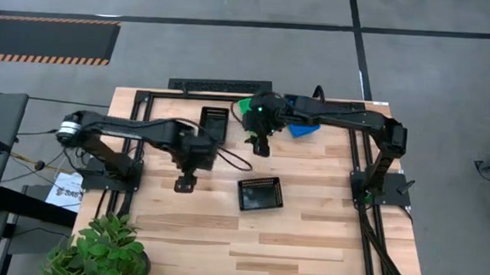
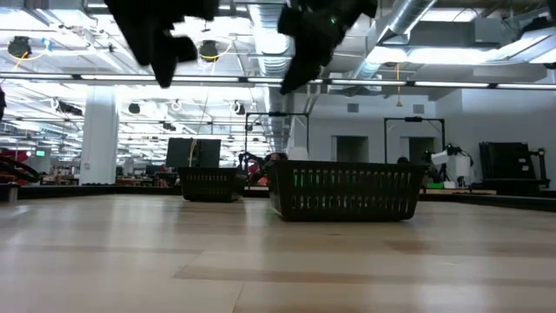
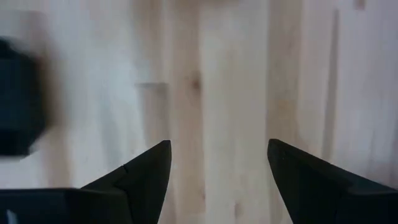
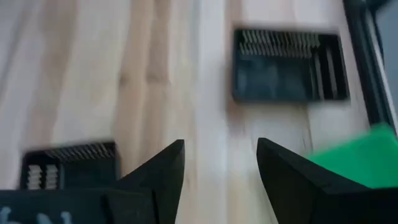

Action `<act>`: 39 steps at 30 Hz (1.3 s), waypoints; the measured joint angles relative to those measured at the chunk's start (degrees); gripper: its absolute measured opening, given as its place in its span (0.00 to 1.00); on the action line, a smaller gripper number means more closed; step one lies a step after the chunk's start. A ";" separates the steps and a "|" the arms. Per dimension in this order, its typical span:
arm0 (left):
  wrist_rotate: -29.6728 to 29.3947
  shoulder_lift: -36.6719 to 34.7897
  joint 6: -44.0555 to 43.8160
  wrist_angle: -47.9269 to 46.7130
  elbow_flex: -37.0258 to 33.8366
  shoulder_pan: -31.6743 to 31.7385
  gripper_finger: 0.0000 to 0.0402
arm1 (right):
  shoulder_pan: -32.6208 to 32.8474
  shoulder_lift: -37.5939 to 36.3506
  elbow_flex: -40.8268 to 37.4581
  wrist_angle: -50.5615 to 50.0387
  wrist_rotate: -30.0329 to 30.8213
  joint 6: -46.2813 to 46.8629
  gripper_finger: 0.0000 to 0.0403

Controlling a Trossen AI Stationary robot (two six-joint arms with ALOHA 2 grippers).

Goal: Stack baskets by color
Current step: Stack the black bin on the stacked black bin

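Note:
Two black baskets rest bottom-down on the wooden table: one near the middle (image 1: pixel 259 193) (image 2: pixel 345 191) (image 4: pixel 68 165), one toward the far edge (image 1: pixel 214 123) (image 2: pixel 211 183) (image 4: pixel 289 65). A green basket (image 1: pixel 245 106) (image 4: pixel 360 155) and a blue basket (image 1: pixel 303 129) lie at the far edge, partly hidden under my right arm. My left gripper (image 1: pixel 184 183) (image 3: pixel 217 146) hangs open above bare wood, left of the middle black basket. My right gripper (image 1: pixel 261 147) (image 4: pixel 221 146) hangs open high above the table between the two black baskets, with nothing between its fingers.
A black frame rail (image 1: pixel 356 153) runs along the table's right side, and another (image 1: pixel 136 105) along its left. A dark strip (image 1: pixel 222 86) lies along the far edge. A leafy plant (image 1: pixel 102 248) stands at the near left corner. Bare wood (image 1: pixel 289 251) stretches toward the near edge.

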 joint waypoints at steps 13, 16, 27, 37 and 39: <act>-27.85 -32.04 -24.41 1.51 0.19 0.45 0.64 | -0.18 0.22 -1.12 -9.53 -6.25 -1.57 0.55; -33.03 -38.30 -28.78 4.70 0.19 0.37 0.64 | 3.35 0.28 -3.56 -8.86 -6.40 -4.12 0.55; -41.17 -55.26 -40.64 3.95 -1.90 0.40 0.64 | 8.70 0.33 -11.18 0.33 -5.93 -0.15 0.55; -42.58 -63.69 -45.52 3.63 -11.39 0.40 0.64 | 10.71 0.31 -11.30 0.92 -2.85 0.75 0.55; -42.62 -65.21 -46.41 3.80 -12.95 0.40 0.64 | 10.86 0.31 -11.30 0.99 -2.86 0.69 0.55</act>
